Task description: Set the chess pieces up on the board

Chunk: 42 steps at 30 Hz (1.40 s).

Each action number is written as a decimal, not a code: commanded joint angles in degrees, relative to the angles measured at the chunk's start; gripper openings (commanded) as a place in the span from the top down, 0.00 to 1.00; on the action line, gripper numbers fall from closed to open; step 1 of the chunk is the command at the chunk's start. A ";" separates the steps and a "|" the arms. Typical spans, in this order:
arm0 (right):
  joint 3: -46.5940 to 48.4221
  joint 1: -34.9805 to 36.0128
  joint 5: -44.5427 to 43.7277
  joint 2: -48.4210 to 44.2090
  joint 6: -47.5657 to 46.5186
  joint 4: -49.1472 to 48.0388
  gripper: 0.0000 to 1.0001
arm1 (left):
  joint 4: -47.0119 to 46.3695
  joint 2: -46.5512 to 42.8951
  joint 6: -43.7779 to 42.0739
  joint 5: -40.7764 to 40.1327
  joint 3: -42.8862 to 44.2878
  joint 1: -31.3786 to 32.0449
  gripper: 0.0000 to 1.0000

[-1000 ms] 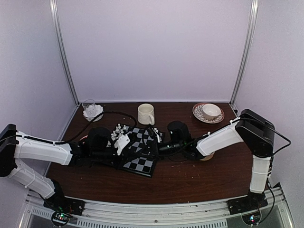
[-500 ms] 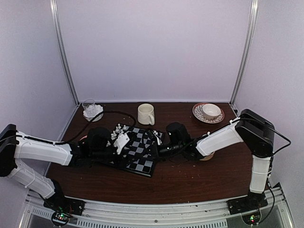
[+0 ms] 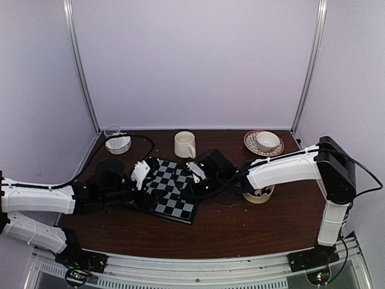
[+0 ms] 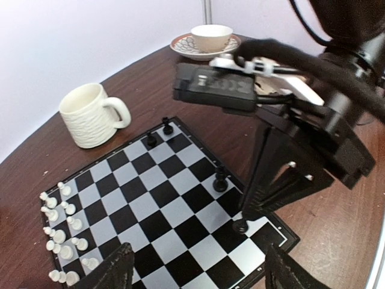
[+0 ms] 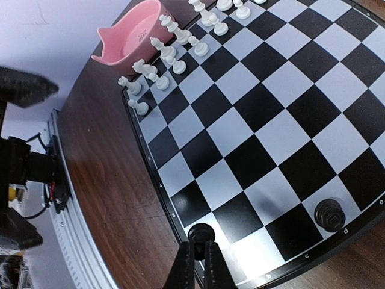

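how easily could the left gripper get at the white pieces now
Probably yes: the open left gripper hangs right by the white pieces with nothing between; the right gripper pinches a black piece across the board.

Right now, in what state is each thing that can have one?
Left gripper: open, holding nothing.
Right gripper: shut on a black piece at the board edge.
Other black pieces: upright on the board.
White pieces: upright, in two rows.
Mug: upright.
Cup: upright on its saucer.

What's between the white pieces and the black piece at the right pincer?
Only bare board squares, per the left wrist view, separate the white pieces and that black piece.
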<state>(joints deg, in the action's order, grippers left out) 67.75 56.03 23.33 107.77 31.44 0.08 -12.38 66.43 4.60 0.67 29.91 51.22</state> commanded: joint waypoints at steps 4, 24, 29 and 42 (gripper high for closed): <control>8.00 5.22 -17.81 -0.23 -11.77 18.97 1.00 | 0.57 -3.72 4.71 -17.60 -1.66 -1.06 0.25; 16.74 8.66 -24.08 6.97 -17.78 29.47 0.98 | 5.59 -7.26 8.42 -30.44 -2.02 -1.84 0.25; 17.28 8.75 -23.83 7.72 -17.91 29.81 0.88 | 6.25 -6.18 8.41 -29.78 -1.29 -1.83 0.25; 17.76 8.86 -24.22 8.60 -18.10 30.07 0.76 | 6.76 -5.81 8.31 -28.64 -0.82 -1.83 0.24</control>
<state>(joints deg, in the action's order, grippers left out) 83.55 64.55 0.95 115.04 13.43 29.45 -4.97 60.34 12.38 -28.93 27.55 49.69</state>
